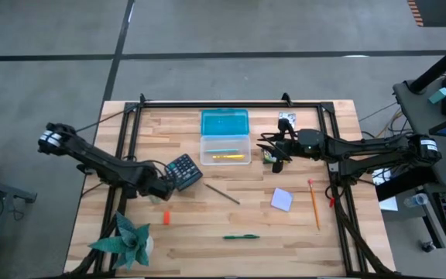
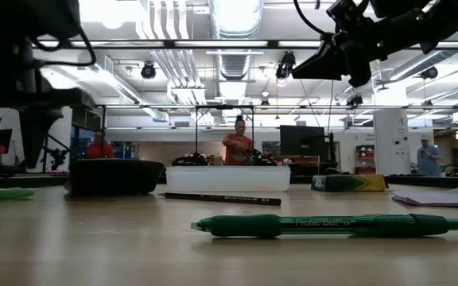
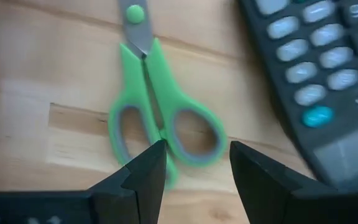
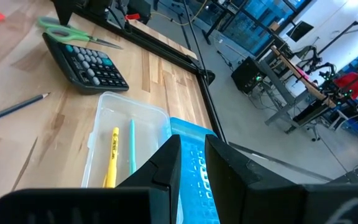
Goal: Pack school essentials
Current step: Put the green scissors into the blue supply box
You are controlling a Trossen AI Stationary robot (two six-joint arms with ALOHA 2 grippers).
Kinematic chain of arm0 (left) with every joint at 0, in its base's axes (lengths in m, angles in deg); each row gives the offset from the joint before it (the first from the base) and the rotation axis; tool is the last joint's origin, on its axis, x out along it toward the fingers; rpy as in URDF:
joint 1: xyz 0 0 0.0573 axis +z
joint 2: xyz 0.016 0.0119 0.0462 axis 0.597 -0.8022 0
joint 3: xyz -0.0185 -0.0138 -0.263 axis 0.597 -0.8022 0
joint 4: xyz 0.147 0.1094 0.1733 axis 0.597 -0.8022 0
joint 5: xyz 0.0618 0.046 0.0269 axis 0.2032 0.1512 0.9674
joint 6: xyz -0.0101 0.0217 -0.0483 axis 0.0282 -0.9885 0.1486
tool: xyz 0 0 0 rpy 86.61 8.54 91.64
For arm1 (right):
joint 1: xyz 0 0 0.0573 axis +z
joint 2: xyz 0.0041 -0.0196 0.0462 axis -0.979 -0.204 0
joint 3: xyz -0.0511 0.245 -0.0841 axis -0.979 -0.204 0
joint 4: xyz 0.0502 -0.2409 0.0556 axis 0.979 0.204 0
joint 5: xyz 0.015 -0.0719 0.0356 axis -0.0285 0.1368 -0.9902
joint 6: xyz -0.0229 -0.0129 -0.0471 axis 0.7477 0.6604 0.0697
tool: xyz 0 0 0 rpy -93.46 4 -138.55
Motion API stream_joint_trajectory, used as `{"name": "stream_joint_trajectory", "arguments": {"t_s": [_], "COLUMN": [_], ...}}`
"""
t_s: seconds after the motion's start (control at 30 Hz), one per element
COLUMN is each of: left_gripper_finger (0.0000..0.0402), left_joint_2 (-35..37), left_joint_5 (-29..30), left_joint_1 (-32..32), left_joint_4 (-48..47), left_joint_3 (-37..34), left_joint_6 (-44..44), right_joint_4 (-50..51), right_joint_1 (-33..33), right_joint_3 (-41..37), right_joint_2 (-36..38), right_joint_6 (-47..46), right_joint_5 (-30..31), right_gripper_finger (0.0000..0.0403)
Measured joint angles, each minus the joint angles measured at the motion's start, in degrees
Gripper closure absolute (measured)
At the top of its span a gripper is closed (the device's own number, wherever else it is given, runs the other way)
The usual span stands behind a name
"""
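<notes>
A wooden plank counter stands on grey concrete floor. Beyond it, ceiling ducts, bright lights, monitors and distant people.

- The table is light wood with smooth planks.
- The scissors have shiny green plastic handles and grey metal blades.
- The box is clear plastic with a see-through blue lid.
- The calculator is dark plastic with pale keys.
- The green pen looks glossy.
</notes>
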Motion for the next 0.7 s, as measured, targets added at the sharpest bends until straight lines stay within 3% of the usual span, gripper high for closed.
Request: {"name": "stream_joint_trajectory", "arguments": {"t_s": [0.17,0.47,0.7], "left_gripper_finger": [0.0240,0.0240,0.0240], "left_joint_2": [-0.81,-1.13,-5.86], "left_joint_5": [-4.43,-4.50,-4.61], "left_joint_1": [-0.46,-0.98,-0.96], "left_joint_4": [1.96,4.68,8.94], "left_joint_3": [-2.93,-5.24,-6.58], "left_joint_6": [0.09,1.65,1.98], "right_joint_4": [0.02,0.07,0.05], "right_joint_1": [0.00,0.00,0.00], "right_joint_3": [0.00,-0.02,-0.04], "right_joint_2": [0.00,0.00,0.00], "right_joint_6": [-0.04,-0.06,-0.07], "right_joint_5": [0.00,-0.01,-0.01], "right_gripper_finger": [0.0339,0.0339,0.0339]}}
